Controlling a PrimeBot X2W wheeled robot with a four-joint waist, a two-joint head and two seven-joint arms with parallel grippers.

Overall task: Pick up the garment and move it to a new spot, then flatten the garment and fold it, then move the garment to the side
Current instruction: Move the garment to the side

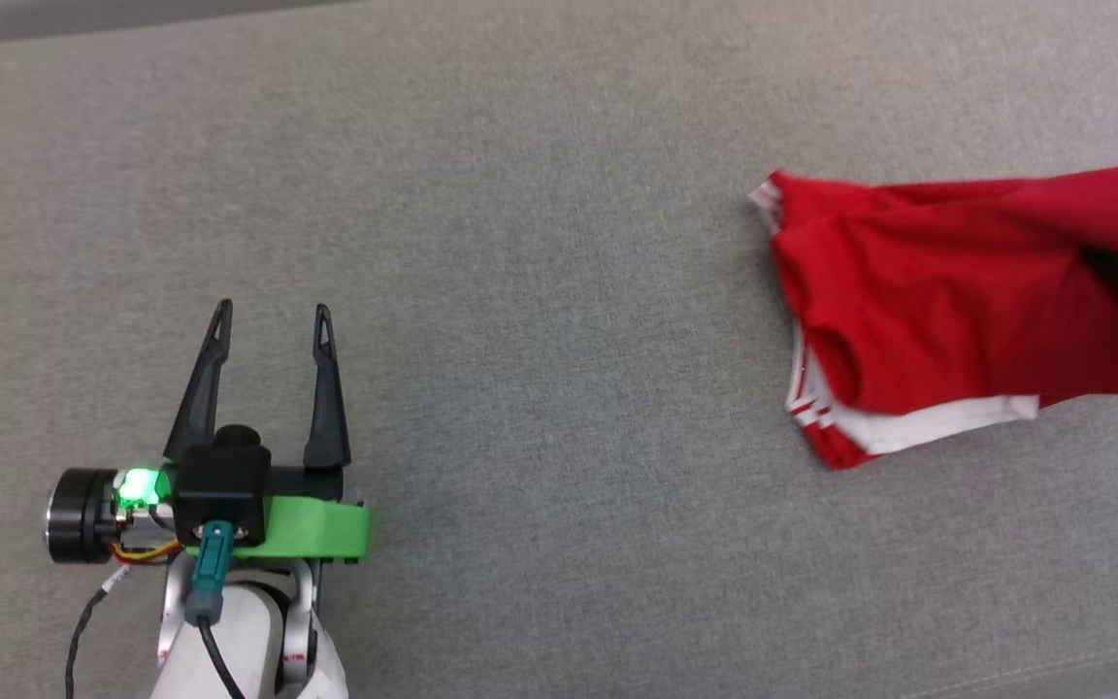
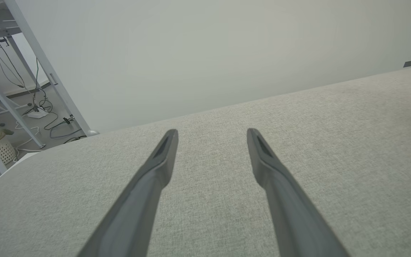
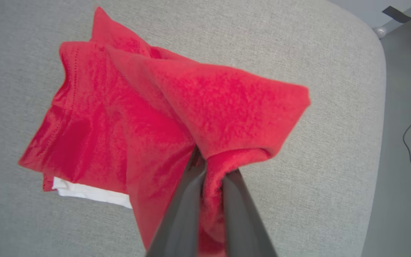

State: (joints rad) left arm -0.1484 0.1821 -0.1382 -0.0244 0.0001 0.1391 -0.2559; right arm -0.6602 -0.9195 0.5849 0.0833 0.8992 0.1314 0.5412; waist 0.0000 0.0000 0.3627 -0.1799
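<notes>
One right gripper [image 3: 209,165], angled down, pinches the garment [image 3: 120,117] by a fold.

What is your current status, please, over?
Left end effector open, well apart from the garment. Right end effector shut on it, one edge raised off the grey cushion. Nothing in the way.

Right tool [image 3: 211,167] clamped on raised fold of garment [image 3: 120,117], red cloth bunched between dark fingers [image 3: 182,217]. Rest of garment lay crumpled on grey fabric surface [image 3: 334,160], near its rounded corner. White layer [image 3: 84,191] peeked from under red cloth. Beyond surface edge, grey floor [image 3: 405,71] with dark cable [image 3: 410,151].
</notes>
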